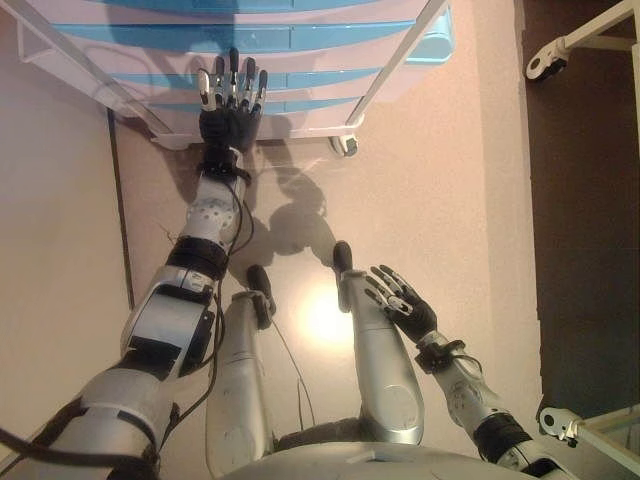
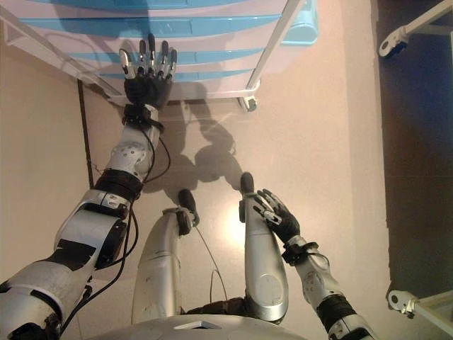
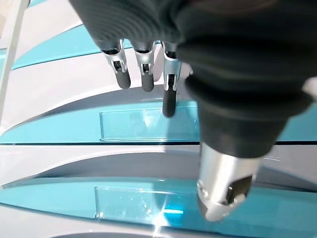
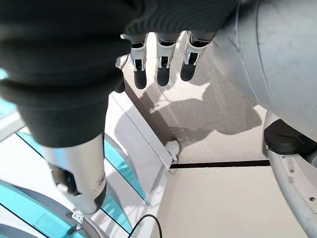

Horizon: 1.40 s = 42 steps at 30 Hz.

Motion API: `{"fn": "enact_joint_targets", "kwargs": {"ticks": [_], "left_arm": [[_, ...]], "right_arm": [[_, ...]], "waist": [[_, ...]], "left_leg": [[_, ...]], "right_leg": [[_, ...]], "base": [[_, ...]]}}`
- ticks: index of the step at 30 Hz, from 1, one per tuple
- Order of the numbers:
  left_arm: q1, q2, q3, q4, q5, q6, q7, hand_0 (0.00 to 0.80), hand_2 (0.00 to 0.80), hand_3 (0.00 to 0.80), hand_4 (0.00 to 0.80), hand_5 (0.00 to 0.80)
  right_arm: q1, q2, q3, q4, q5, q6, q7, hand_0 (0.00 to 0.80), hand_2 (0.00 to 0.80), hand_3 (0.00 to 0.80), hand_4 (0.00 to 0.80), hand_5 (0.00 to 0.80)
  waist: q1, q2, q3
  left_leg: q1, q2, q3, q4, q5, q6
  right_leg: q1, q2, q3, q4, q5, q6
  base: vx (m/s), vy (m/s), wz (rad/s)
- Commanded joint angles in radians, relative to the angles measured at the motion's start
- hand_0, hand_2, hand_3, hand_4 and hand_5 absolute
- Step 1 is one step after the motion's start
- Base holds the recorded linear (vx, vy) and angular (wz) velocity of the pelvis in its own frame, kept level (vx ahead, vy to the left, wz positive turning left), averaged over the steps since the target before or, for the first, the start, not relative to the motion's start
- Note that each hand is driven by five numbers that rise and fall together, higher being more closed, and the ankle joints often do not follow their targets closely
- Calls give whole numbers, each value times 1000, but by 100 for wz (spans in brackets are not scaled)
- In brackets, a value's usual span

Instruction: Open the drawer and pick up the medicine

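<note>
Filling twelve o'clock is the drawer unit (image 1: 300,60), glossy white plastic with curved translucent blue drawer fronts (image 3: 143,124), all closed, on a white tube frame with a caster (image 1: 345,145). Left hand (image 1: 230,105) spreads straight fingers over the fronts, gripping nothing. Right hand (image 1: 405,300) hangs relaxed and empty at five o'clock. Medicine: can't see it anywhere.

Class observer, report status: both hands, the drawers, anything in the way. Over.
Left hand open, fingers straight, at the drawer unit. Right hand open, idle, low. Drawers all shut; medicine not in view. Nothing in the way.
</note>
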<state>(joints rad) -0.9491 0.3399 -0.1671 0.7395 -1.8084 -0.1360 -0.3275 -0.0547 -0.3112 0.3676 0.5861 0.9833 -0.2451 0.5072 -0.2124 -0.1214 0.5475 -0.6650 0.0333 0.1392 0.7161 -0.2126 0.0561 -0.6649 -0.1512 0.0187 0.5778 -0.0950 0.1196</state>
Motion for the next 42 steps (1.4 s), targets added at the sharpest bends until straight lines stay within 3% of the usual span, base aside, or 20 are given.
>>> {"fn": "enact_joint_targets", "kwargs": {"ticks": [1, 8, 15, 22, 28, 42], "left_arm": [[-90, 24, -28, -61, -12, -34, 3, 0, 0, 0, 0, 0], [-140, 35, -44, -73, -43, -94, 9, 0, 0, 0, 0, 0], [-183, 35, -58, -164, -56, -181, -47, 0, 0, 0, 0, 0], [-178, 10, -66, -244, -26, -218, -85, 0, 0, 0, 0, 0], [-146, -5, -64, -246, 9, -183, -86, 0, 0, 0, 0, 0], [-6, -20, -41, -2, -18, 5, -105, 0, 0, 0, 0, 0]], "right_arm": [[84, -41, 90, 7, 3, 14, 19, 0, 0, 0, 0, 0], [82, -55, 88, 8, 21, 5, 21, 0, 0, 0, 0, 0], [84, -69, 86, 12, 26, -9, 22, 0, 0, 0, 0, 0], [76, -69, 73, 26, 15, -7, 30, 0, 0, 0, 0, 0], [70, -62, 70, 36, 28, -11, 28, 0, 0, 0, 0, 0], [62, -55, 86, 17, 8, 13, 13, 0, 0, 0, 0, 0]], "waist": [[-6, 46, -28], [-16, 58, -28], [-15, 69, -28], [-4, 77, -28], [2, 78, -28], [6, 69, -28]], "left_leg": [[54, -28, 41, -159, 13, 25], [49, -33, 52, -163, 13, 21], [55, -40, 55, -174, 14, 17], [60, -50, 43, -183, 23, 12], [60, -52, 38, -187, 24, 10], [68, -42, 44, -193, 36, 9]], "right_leg": [[-54, 74, 18, 16, 116, -33], [-65, 68, 25, -2, 124, -34], [-63, 59, 25, -14, 116, -38], [-50, 52, 16, -24, 95, -47], [-45, 50, 11, -31, 84, -51], [-31, 58, 0, -28, 83, -44]], "base": [[8, 12, -3], [4, 21, -5], [5, 13, -5], [2, 1, 1], [0, 0, 0], [-7, -3, 0]]}}
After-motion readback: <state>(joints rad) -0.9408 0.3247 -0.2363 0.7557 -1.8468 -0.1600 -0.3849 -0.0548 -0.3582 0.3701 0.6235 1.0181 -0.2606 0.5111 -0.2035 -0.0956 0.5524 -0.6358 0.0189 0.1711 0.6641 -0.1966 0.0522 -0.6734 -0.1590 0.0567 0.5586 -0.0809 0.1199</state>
